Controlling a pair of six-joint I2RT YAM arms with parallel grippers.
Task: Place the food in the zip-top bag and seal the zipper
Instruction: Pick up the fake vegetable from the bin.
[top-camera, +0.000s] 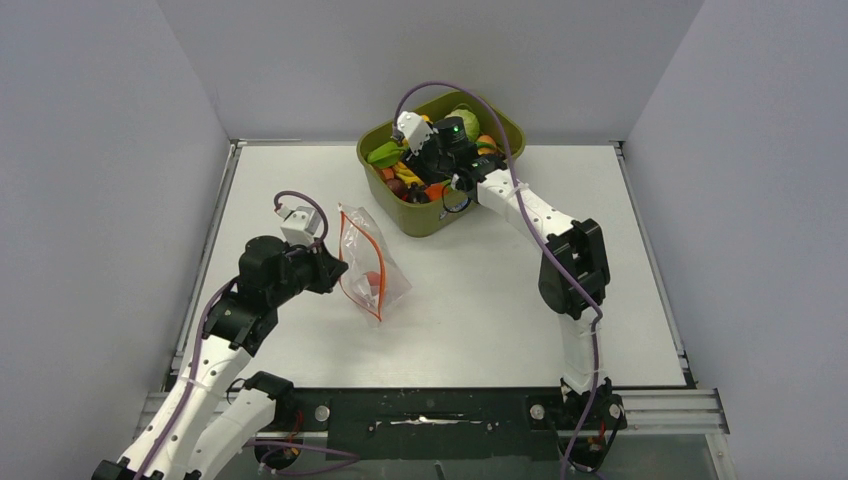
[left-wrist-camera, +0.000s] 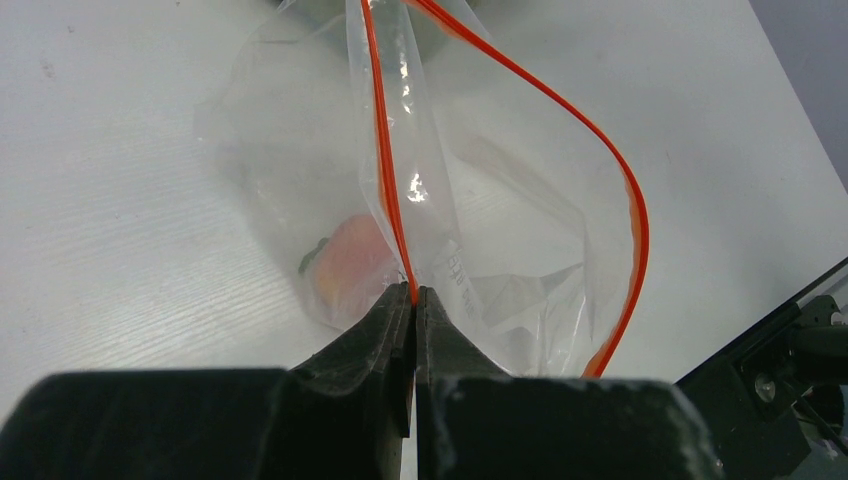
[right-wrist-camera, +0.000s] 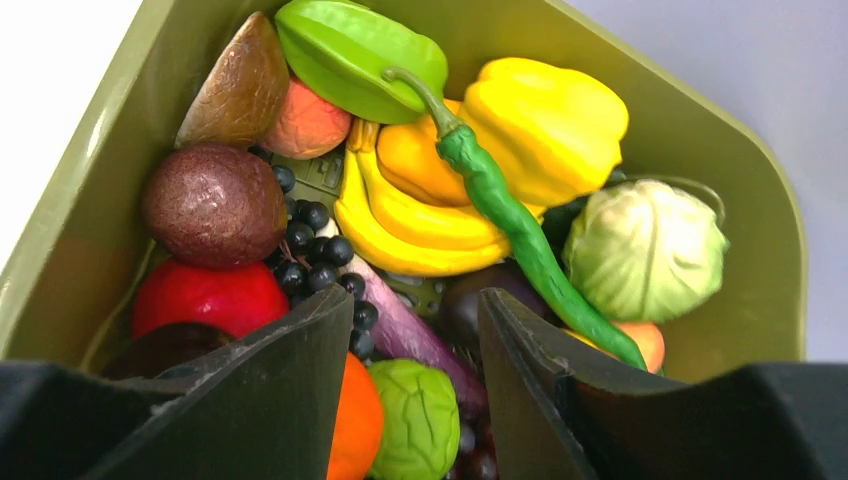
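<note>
The clear zip-top bag (top-camera: 368, 262) stands on the table left of centre, its mouth open. A pink-red fruit (left-wrist-camera: 345, 262) lies inside it. My left gripper (left-wrist-camera: 414, 292) is shut on the red-orange zipper strip (left-wrist-camera: 383, 150) at the bag's mouth edge. My right gripper (right-wrist-camera: 415, 305) is open, hanging inside the olive tub (top-camera: 430, 222) over the food. Below it lie a yellow pepper (right-wrist-camera: 550, 125), a pale-green cabbage (right-wrist-camera: 645, 250), a long thin green pod (right-wrist-camera: 520, 230), bananas (right-wrist-camera: 400, 220) and a small green cabbage (right-wrist-camera: 420, 420). Nothing sits between its fingers.
The tub (right-wrist-camera: 740, 170) also holds a red fruit (right-wrist-camera: 205, 297), brown round fruits (right-wrist-camera: 212, 203), dark grapes (right-wrist-camera: 315, 245), a purple vegetable and an orange piece. White walls close the table at left, back and right. A black rail (top-camera: 430, 412) runs along the near edge.
</note>
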